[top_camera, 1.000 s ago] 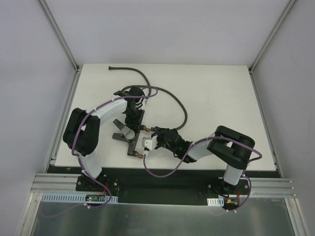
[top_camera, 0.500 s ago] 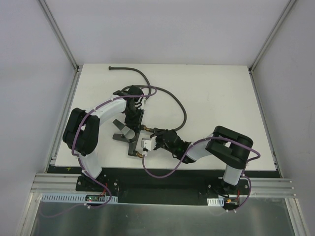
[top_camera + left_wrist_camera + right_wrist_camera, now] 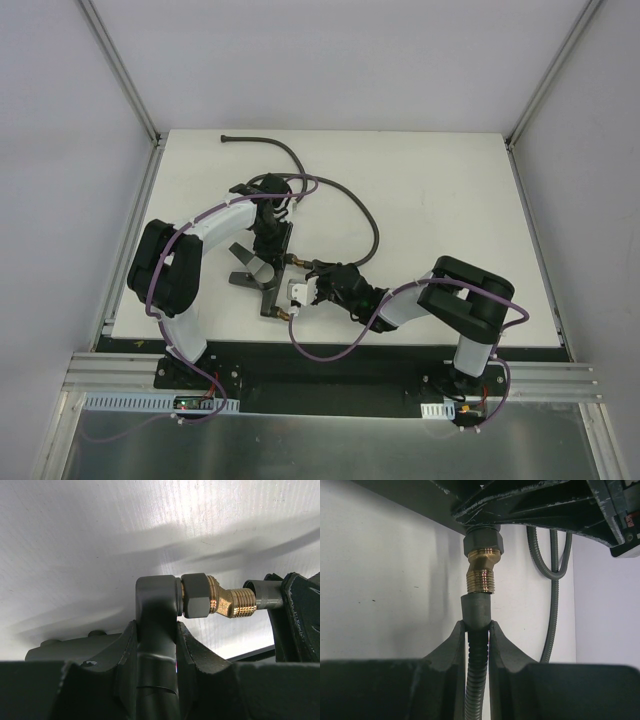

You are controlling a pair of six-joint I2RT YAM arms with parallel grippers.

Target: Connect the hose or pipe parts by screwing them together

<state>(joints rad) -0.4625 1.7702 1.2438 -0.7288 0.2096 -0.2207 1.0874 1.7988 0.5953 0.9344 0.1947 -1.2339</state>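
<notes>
From above, the left gripper [image 3: 268, 260] is clamped on the trunk of the forked fitting [image 3: 271, 301], apparently to keep it from turning. The right gripper [image 3: 308, 273], just right of the fitting, is closed on the near end of the hose [image 3: 372, 222]. The rest of the hose loops away behind the fitting across the table [image 3: 450, 190]. A purple cable [image 3: 330, 345] sags in front of the fitting, clear of the joint. In the left wrist view, the jaws pinch the grey trunk from both sides. This leaves the angled brass threaded end [image 3: 235, 603] free and pointing at the hose's end nut [image 3: 262, 596]. In the right wrist view, the fingers [image 3: 454, 642] squeeze the ribbed hose right under the nut, a grip that probably suits both pushing and twisting. The nut sits in line with the thread and meets its tip. Whether any thread has caught cannot be told. A far loop of hose hangs right of the fitting, and nothing blocks the joint.
</notes>
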